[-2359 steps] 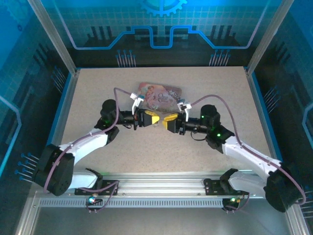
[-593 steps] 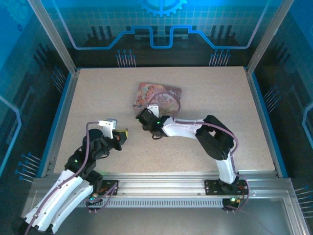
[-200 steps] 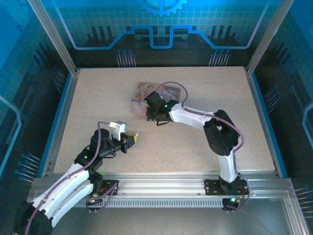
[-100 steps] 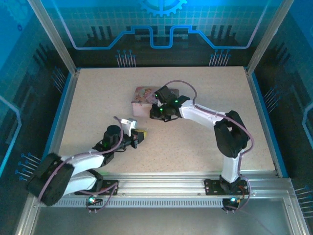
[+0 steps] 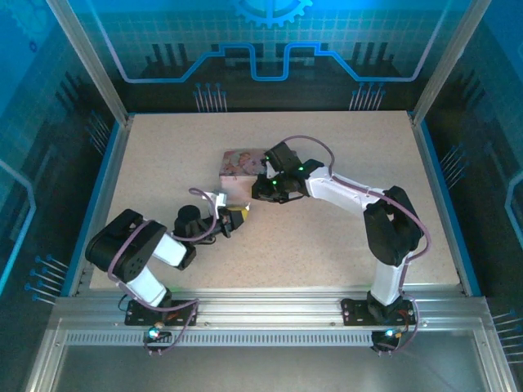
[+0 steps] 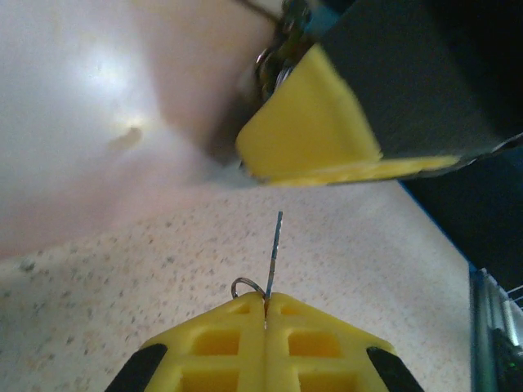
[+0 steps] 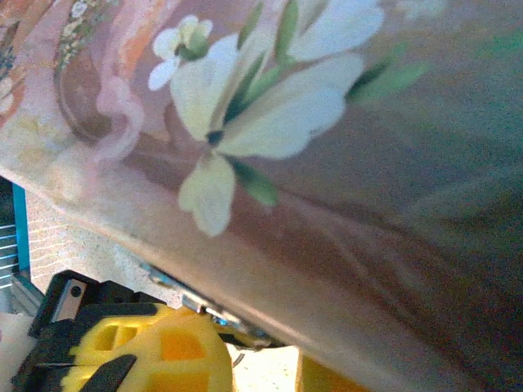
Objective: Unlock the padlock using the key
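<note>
Just beside the pink tin (image 5: 239, 162), left end effector (image 6: 265, 304) clamped on the key (image 6: 274, 249), blade aimed at the padlock (image 6: 272, 69) on the tin's edge — right end effector (image 5: 260, 192) alongside, grip unclear. Risk: slight misalignment — thin blade misses keyway, bends.

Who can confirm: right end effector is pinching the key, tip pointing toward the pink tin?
Wrong arm: the left end effector is pinching the key, tip pointing toward the pink tin. The left wrist view shows it.
</note>
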Robot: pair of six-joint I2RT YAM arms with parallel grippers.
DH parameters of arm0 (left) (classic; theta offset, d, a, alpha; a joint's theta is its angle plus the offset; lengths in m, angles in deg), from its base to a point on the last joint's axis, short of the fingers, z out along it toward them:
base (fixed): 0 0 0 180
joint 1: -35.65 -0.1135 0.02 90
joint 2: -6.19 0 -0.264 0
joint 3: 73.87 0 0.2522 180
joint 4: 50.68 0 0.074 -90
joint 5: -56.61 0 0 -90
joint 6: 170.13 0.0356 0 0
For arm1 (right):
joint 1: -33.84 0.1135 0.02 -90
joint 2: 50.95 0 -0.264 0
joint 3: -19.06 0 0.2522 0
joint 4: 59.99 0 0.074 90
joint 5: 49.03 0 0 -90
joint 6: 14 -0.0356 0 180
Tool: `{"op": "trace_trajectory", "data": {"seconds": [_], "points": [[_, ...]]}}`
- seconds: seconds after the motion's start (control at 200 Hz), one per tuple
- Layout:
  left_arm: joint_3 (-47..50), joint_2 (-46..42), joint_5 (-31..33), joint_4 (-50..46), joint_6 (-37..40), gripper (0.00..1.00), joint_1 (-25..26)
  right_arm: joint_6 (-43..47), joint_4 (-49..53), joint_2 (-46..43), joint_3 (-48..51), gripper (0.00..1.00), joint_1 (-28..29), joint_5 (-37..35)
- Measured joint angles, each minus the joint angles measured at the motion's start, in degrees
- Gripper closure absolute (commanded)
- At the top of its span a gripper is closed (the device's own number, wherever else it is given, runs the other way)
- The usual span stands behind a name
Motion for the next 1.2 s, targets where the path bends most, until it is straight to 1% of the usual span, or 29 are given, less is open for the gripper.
{"op": "trace_trajectory", "data": {"seconds": [0.11,0.43,0.795,1.2], "points": [[-1.57,1.29,-2.56,1.42,-0.04,1.0,-1.16,-0.04,-0.26,0.0,0.02,1.0,-0.22,0.83],[-2.6,2.8,-6.51,2.36,-0.02,1.0,-1.2,-0.61,-0.44,-0.15,0.04,1.0,-0.76,3.78],[-4.39,5.49,-7.04,2.71,-0.02,1.0,-1.2,-0.63,-0.31,-1.81,0.52,1.0,-0.83,4.61],[-4.44,5.66,-7.04,2.67,-0.04,1.0,-1.64,-0.63,-0.48,-2.27,1.38,1.0,-0.92,4.61]]}}
